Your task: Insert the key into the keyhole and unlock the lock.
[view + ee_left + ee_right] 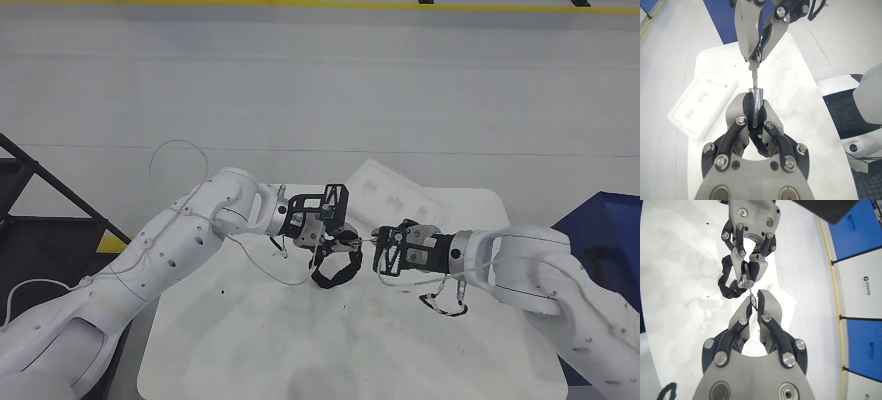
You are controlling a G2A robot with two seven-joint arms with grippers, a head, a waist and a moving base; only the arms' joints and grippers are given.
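Key (754, 69) sits tip-first in the lock (756, 94) above your table's (250, 340) middle; right end effector (754, 303) pinches it, left end effector (755, 101) clamps the lock. Foam tray (702, 106) lies at the far edge.

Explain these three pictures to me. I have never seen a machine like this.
It is a two-armed robot at a white table. One picture looks down from above the arms; the other two come from cameras on each wrist. The left gripper is shut on a shiny metal cylinder lock with a black cable loop. The right gripper pinches a small silver key, its tip at the keyhole, most of the blade outside. A white foam tray with recesses lies on the table.
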